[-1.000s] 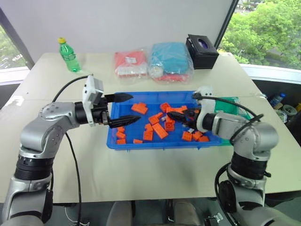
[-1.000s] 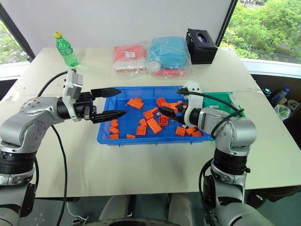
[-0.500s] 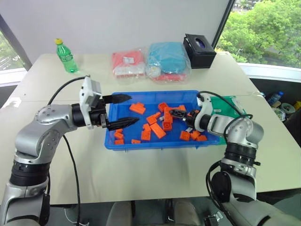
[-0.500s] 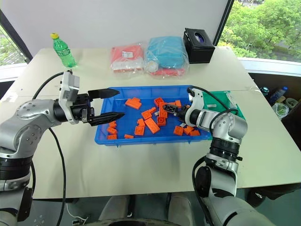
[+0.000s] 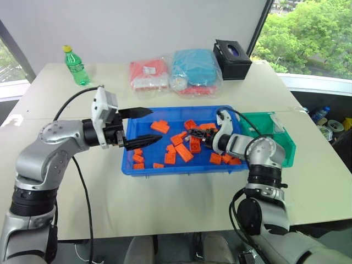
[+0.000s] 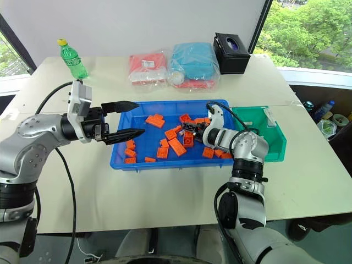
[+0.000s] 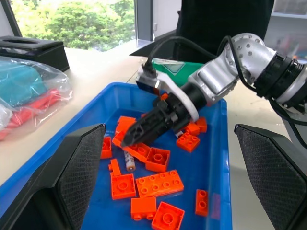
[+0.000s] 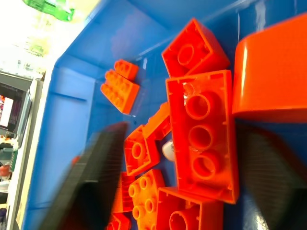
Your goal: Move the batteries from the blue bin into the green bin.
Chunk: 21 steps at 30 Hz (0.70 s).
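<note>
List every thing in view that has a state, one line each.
left tool: open, holding nothing, over the blue bin's left end
right tool: low among the orange blocks, next to a battery
blue bin: holds blocks and battery
green bin: upright
bottle: upright, capped
</note>
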Tool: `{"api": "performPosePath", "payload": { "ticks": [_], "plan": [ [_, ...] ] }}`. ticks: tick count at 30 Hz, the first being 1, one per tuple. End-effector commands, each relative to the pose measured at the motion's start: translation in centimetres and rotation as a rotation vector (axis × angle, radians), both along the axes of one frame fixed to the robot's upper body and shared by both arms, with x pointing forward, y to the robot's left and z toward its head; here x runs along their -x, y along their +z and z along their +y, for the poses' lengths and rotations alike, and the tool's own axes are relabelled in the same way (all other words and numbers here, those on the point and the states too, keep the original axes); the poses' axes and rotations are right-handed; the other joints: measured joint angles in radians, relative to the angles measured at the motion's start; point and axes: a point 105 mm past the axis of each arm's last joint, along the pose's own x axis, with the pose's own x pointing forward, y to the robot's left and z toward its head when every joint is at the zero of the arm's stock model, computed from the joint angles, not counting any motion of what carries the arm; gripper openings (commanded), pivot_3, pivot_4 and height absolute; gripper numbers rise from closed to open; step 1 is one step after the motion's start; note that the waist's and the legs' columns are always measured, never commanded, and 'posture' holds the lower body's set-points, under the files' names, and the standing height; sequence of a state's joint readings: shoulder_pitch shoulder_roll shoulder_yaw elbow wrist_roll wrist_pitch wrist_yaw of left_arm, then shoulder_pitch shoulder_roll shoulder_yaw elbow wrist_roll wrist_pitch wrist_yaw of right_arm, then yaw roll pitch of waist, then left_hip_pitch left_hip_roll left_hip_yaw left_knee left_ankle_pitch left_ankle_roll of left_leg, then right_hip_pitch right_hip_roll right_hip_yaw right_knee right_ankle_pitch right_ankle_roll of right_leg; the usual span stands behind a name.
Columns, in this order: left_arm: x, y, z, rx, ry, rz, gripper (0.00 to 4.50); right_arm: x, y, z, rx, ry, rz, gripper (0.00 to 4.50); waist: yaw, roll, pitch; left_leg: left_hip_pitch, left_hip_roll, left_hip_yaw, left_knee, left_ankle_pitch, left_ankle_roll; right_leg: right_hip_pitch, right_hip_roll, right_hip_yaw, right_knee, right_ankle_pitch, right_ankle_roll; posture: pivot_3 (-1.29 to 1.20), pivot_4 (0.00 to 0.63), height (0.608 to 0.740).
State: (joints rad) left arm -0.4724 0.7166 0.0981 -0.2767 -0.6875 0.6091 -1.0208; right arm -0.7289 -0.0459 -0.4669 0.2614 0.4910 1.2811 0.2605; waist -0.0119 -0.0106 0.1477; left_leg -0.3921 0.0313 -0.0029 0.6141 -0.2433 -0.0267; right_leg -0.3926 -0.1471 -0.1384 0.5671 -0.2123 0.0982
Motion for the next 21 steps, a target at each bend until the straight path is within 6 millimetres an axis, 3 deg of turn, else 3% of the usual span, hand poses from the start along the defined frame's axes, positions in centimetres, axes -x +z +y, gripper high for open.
{"api": "performPosePath", "payload": {
  "ticks": [1, 6, 12, 14, 16, 21],
  "plan": [
    [0.0, 1.2, 0.1, 0.007, -0.001, -0.049, 4.5, 0.2, 1.3, 0.7, 0.002, 0.034, -0.052, 1.16, 0.0, 0.0, 0.0, 0.0, 0.0, 0.0, 0.0, 0.0, 0.0, 0.0, 0.0, 0.0, 0.0, 0.0, 0.0, 0.0, 0.15, 0.723],
    [-0.1, 1.2, 0.0, 0.01, -0.001, -0.05, 4.5, 1.2, 4.4, 2.0, 0.018, 0.114, -0.166, 1.16, -0.001, 0.0, 0.0, 0.0, 0.0, 0.0, 0.0, 0.0, 0.0, 0.0, 0.0, 0.0, 0.0, 0.0, 0.0, 0.0, 0.15, 0.723],
    [-0.3, 1.2, -0.2, 0.014, -0.003, -0.05, 4.5, 2.8, 7.5, 6.9, 0.022, 0.27, -0.283, 1.16, -0.002, 0.0, 0.0, 0.0, 0.0, 0.0, 0.0, 0.0, 0.0, -0.003, 0.0, 0.0, 0.0, 0.0, 0.0, 0.0, 0.15, 0.723],
    [-0.4, 1.3, -0.3, 0.015, -0.004, -0.051, 4.5, 3.4, 7.7, 8.7, 0.039, 0.329, -0.302, 1.16, -0.002, 0.0, 0.0, 0.0, 0.0, 0.0, -0.001, 0.0, 0.0, -0.004, 0.0, 0.0, 0.0, 0.0, 0.0, 0.0, 0.15, 0.723],
    [-0.5, 1.4, -0.3, 0.014, -0.006, -0.055, 4.5, 3.3, 6.9, 10.0, 0.175, 0.368, -0.366, 1.16, -0.001, 0.0, 0.0, 0.0, 0.001, -0.001, -0.001, 0.0, 0.0, -0.005, 0.001, 0.0, 0.0, 0.0, 0.0, 0.0, 0.15, 0.723],
    [-0.6, 1.5, -0.4, 0.011, -0.011, -0.06, 4.5, 1.1, 4.9, 8.1, 0.529, 0.335, -0.508, 1.16, 0.005, 0.0, 0.0, -0.002, -0.001, -0.001, 0.0, 0.0, 0.0, -0.005, 0.0, 0.0, -0.003, -0.001, 0.0, 0.0, 0.15, 0.723]
  ]
}}
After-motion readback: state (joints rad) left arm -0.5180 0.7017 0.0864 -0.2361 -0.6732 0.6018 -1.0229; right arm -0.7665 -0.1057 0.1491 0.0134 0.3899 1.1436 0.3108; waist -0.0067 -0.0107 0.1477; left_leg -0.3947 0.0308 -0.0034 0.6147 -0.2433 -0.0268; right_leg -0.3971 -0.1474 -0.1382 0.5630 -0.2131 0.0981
